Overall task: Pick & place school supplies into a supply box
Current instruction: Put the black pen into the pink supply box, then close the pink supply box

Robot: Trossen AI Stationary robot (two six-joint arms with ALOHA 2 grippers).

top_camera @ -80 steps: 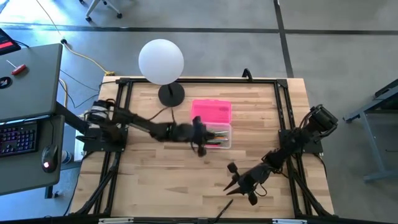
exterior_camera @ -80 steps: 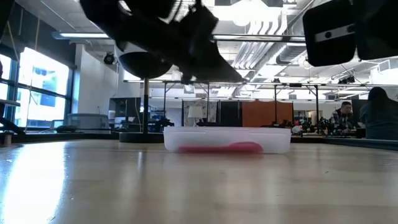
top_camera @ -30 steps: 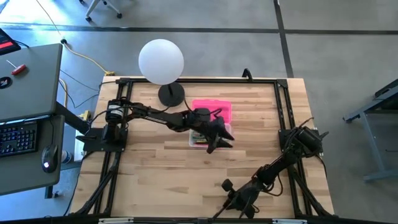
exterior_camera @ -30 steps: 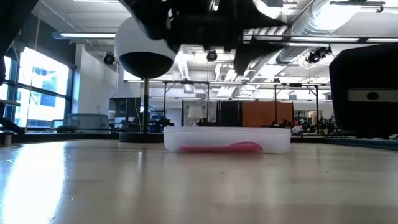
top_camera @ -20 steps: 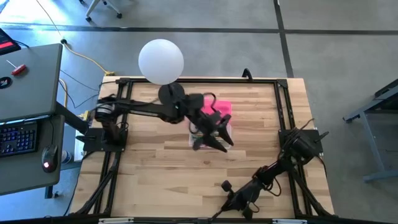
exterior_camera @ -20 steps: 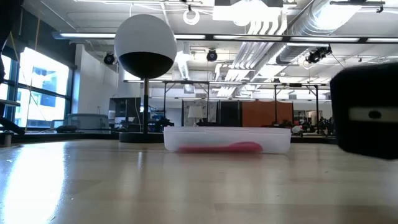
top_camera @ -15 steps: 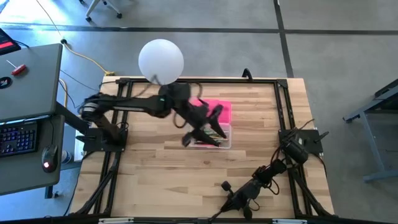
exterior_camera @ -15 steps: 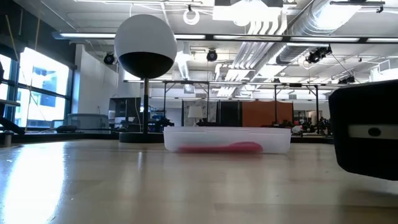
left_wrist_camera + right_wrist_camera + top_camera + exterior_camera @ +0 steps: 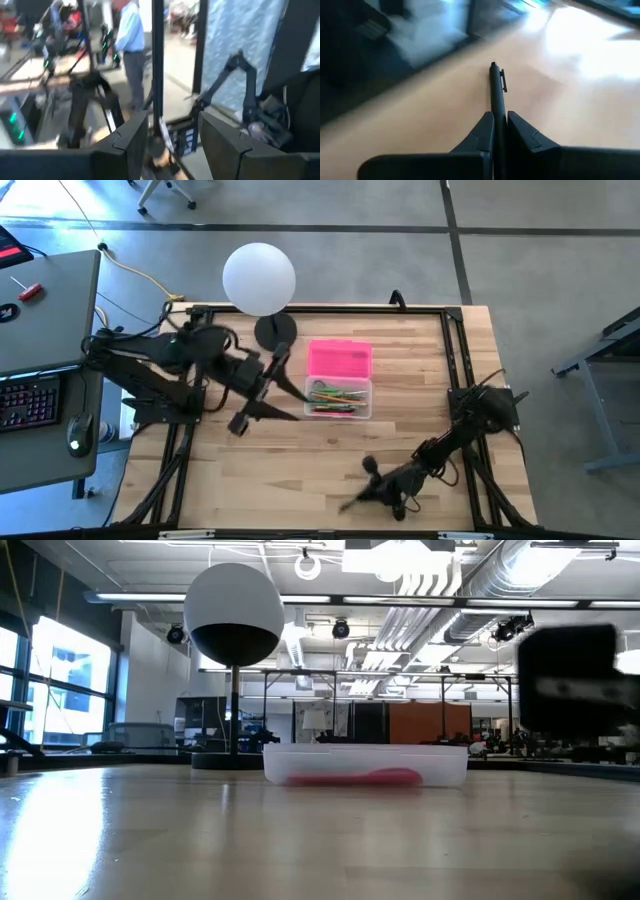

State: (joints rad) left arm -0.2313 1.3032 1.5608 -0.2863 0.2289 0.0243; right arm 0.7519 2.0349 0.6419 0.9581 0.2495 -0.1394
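The supply box (image 9: 338, 397) is a clear tray with several coloured pens and pencils inside, its pink lid (image 9: 340, 360) lying just beyond it; the low view shows it mid-table (image 9: 365, 765). My left gripper (image 9: 262, 418) hangs open and empty, high above the table left of the box (image 9: 172, 132). My right gripper (image 9: 362, 498) is low at the table's near edge, shut on a black pen (image 9: 496, 90) that sticks out ahead of its fingers. My right gripper pinches the black pen's shaft (image 9: 499, 122) between its two fingers, which lie along the pen. They come slanting down toward the table's near-left. The pen's clip end (image 9: 503, 80) juts out free ahead; whether it rests on the wood I cannot tell.
A white globe lamp (image 9: 260, 278) on a dark round foot (image 9: 275, 332) stands at the far edge, left of the lid. A black frame (image 9: 320, 308) rims the table. Bare wood lies between the box and my right gripper.
My left gripper has risen from over the box and swung back toward the table's left edge, opening, and it now points level. My right gripper, at the near edge, has shut on the black pen and tipped a little.
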